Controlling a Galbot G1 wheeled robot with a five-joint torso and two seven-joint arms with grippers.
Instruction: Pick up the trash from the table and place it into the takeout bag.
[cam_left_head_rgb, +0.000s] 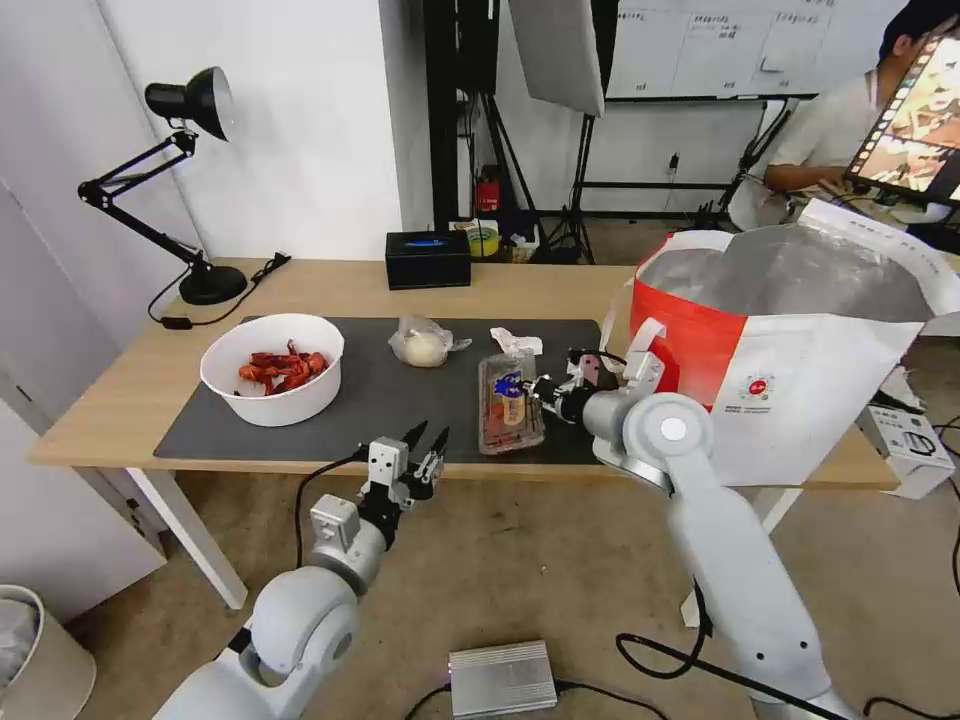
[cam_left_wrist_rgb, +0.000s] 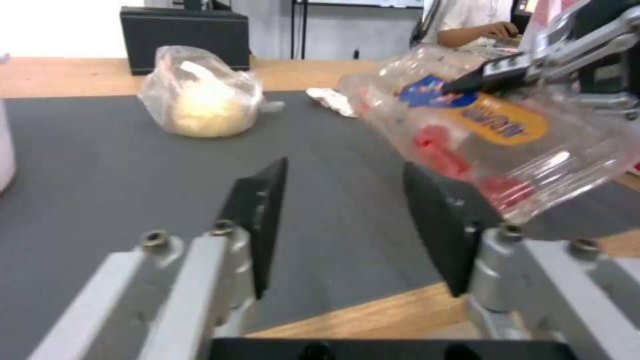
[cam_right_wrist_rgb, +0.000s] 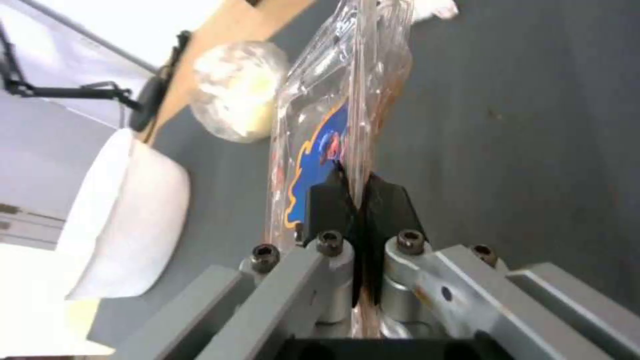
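At far left on the surface (cam_left_head_rgb: 120, 400): black desk lamp (cam_left_head_rgb: 185, 150), then white bowl (cam_left_head_rgb: 272, 368) of red shells on the grey mat (cam_left_head_rgb: 400, 400). Just off the near edge, left claw (cam_left_head_rgb: 425, 452) released, clear bag (cam_left_head_rgb: 424, 342) beyond it. Right of centre, right claw (cam_left_head_rgb: 537, 388) clenched on the clamshell box (cam_left_head_rgb: 508, 402), tilted; tissue (cam_left_head_rgb: 516, 342) behind. Far right, takeout bag (cam_left_head_rgb: 800, 380), mouth wide.

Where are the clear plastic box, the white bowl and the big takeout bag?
clear plastic box (cam_left_head_rgb: 510, 403), head view, its labelled lid.
white bowl (cam_left_head_rgb: 272, 400), head view, its outer front wall.
takeout bag (cam_left_head_rgb: 790, 400), head view, its white front panel.
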